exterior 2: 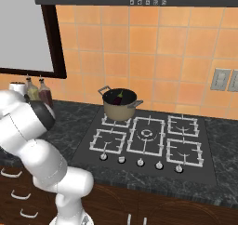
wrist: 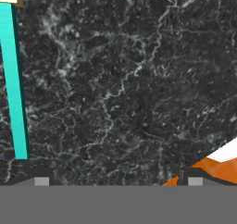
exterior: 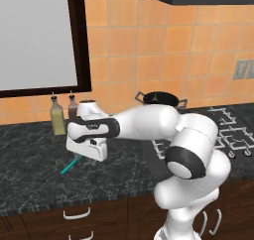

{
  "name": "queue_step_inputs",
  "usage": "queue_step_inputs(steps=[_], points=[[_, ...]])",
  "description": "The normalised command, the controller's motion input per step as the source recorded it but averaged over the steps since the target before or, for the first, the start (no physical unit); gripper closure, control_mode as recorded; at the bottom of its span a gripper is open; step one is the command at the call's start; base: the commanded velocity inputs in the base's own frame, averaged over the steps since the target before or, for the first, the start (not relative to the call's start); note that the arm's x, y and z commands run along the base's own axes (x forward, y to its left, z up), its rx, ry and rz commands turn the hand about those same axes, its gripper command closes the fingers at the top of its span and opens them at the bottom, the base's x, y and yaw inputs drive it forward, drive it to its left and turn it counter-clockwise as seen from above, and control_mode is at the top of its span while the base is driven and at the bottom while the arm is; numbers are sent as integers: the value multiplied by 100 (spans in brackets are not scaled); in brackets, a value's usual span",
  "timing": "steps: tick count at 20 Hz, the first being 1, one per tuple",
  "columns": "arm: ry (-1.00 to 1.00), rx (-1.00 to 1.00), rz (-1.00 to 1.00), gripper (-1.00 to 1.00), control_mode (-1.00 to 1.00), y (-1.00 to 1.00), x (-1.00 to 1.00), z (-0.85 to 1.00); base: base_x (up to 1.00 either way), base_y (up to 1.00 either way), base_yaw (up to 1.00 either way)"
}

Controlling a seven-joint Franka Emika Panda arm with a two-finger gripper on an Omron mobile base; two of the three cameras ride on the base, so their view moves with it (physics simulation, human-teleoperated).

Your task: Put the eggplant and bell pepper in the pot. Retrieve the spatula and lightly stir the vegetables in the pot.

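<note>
Gripper (wrist: pixel 118 181) wide open above counter (wrist: pixel 139 79), spatula (wrist: pixel 14 79) beside.

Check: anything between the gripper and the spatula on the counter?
Nothing visible. In the hand view the open gripper looks down on bare dark counter; the spatula lies flat off to one side, uncovered.

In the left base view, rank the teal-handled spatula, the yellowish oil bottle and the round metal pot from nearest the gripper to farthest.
1. Teal-handled spatula: on the dark counter, just under the open gripper.
2. Yellowish oil bottle: behind the gripper, by the wall.
3. Round metal pot: far right, on the stove.
</note>
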Motion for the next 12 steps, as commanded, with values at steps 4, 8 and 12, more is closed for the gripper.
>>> queue_step_inputs(steps=[4, 8, 12], points=[[9, -7, 0, -100, -100, 38, 1, -1, 0, 0, 0], [1, -11, 0, -100, -100, 25, 0, -12, 0, 0, 0], [0, -4, 0, -100, -100, 34, 3, -17, 0, 0, 0]])
